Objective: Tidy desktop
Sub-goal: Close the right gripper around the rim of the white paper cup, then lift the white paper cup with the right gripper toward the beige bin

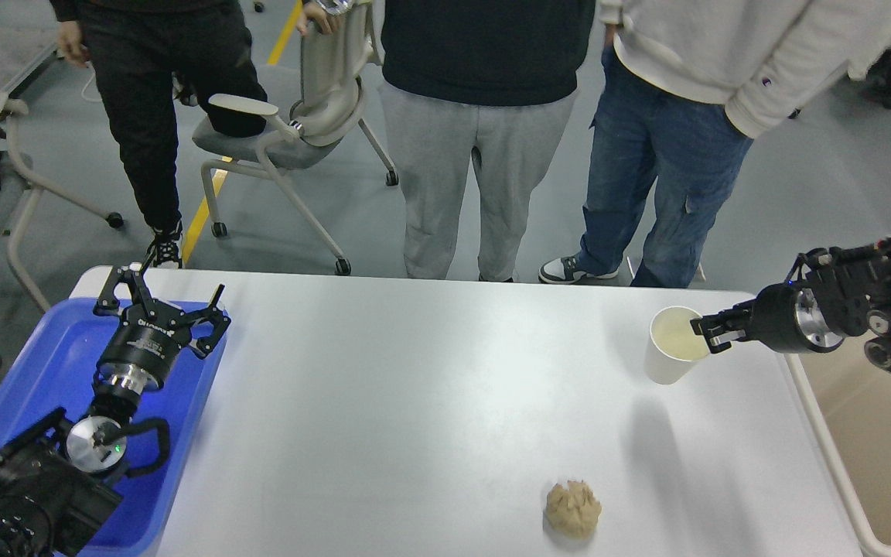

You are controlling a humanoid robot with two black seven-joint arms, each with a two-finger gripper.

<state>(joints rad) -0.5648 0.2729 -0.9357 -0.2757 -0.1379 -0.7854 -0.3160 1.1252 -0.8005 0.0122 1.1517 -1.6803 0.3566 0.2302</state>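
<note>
White tabletop [430, 387] fills the lower view, grey floor behind it. Three people stand at its far edge; a chair [291, 131] sits beyond the far left corner. Blue tray [51, 348] overlaps the tabletop's left end; left end effector [163, 298] hovers over it, fingers spread, holding nothing. Paper cup [674, 344] hangs tilted above the tabletop's right end; right end effector [704, 329] pinches its rim. Crumpled brown wad [573, 508] lies near the front edge. Beige bin [879, 449] sits just right of the tabletop.
</note>
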